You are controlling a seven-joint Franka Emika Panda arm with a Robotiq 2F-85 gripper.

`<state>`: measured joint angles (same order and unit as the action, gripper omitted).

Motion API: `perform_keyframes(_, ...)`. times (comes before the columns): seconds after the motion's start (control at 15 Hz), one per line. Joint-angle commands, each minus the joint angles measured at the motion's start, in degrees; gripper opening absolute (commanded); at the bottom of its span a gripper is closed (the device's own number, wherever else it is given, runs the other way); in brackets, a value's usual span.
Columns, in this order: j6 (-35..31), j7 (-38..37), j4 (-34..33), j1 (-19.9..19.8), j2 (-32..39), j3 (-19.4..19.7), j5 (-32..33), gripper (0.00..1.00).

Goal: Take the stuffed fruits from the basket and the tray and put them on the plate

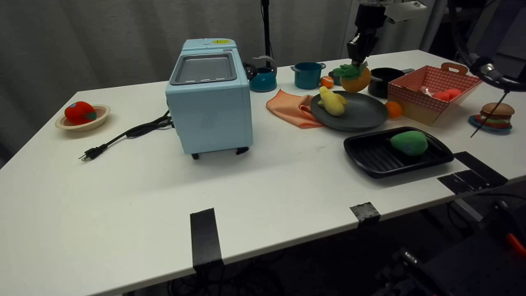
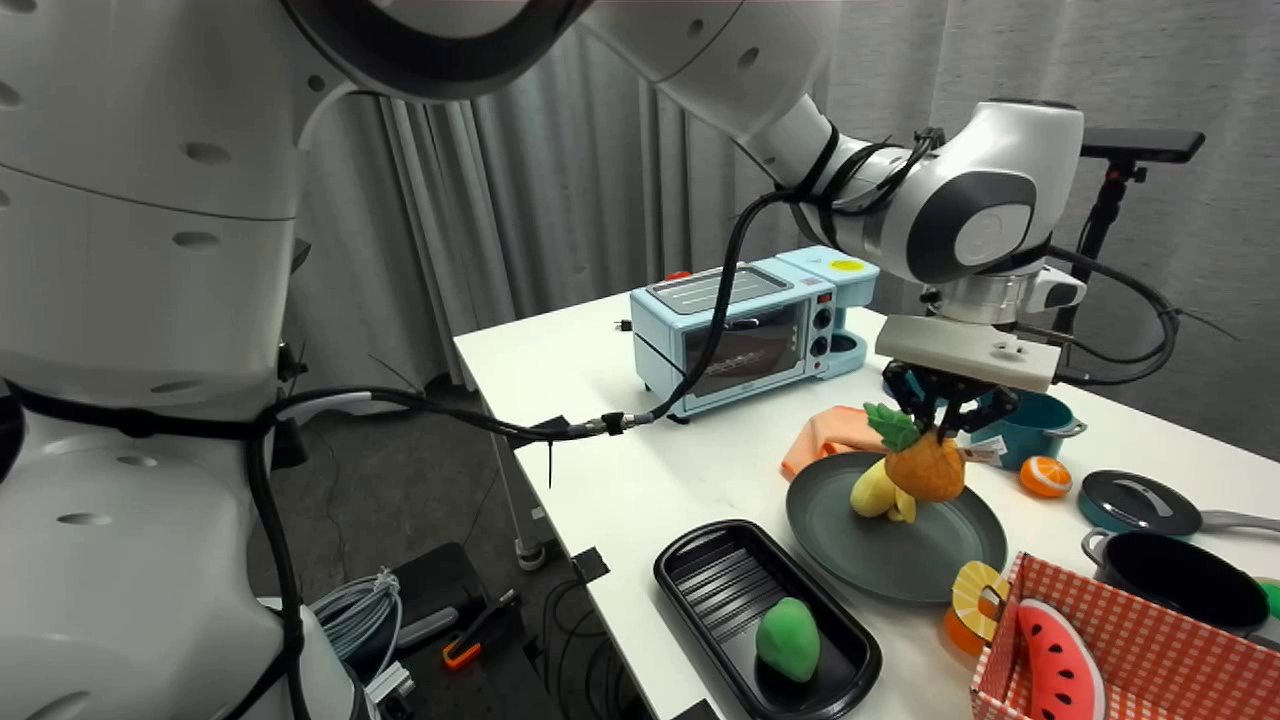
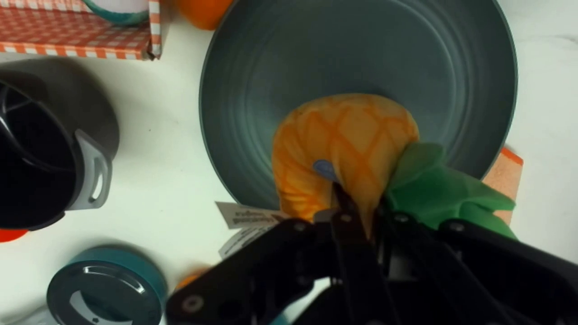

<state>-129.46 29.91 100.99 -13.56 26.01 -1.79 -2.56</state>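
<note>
Orange plush pineapple [image 3: 345, 131] hangs pinched in the fingers [image 3: 354, 255] above the dark plate [image 3: 361, 54], apparently for release beside the yellow banana [image 1: 333, 102] below them, with a green fruit [image 2: 788, 640] well apart from them in the black tray [image 2: 728, 572].

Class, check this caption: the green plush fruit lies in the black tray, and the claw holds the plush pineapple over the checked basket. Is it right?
Not quite: the claw holds the plush pineapple over the grey plate, not the checked basket, as the wrist view shows. The green plush fruit does lie in the black tray.
</note>
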Motion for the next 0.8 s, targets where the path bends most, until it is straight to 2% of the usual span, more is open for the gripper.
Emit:
perform_keyframes(0.0,0.2,1.4,2.0,0.1,-2.2,0.6,0.3,0.34)
perform_keyframes(0.07,0.2,1.3,2.0,0.1,-2.2,0.6,0.3,0.36)
perform_keyframes(0.6,0.0,1.4,3.1,0.1,-4.5,0.9,0.7,0.95)
perform_keyframes(0.73,0.4,1.4,3.9,0.1,-5.9,1.0,0.6,1.0)
